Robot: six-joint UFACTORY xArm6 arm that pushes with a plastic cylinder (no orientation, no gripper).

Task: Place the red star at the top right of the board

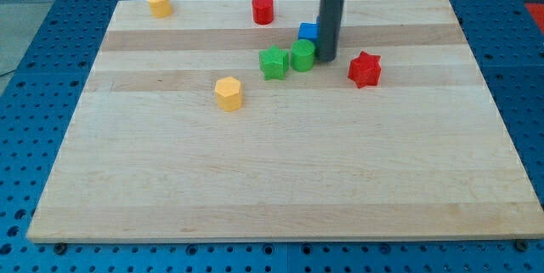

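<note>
Bare worktop (408, 26) lies between the red star (365, 69) and the frame's upper right corner; my tip (326, 57) and green cylinder (303, 54) crowd its left.

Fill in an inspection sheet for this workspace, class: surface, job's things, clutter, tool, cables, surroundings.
Surface: wooden board, flat.
Job's things: red star, right of centre, short of the top right corner.
Clutter: red cylinder; blue block, partly hidden by the rod; green cylinder; green star; yellow block mid-left; yellow block top left.
Tool: my tip, beside the green cylinder, left of and apart from the red star.
Cables: nothing seen.
Surroundings: blue perforated table.
</note>
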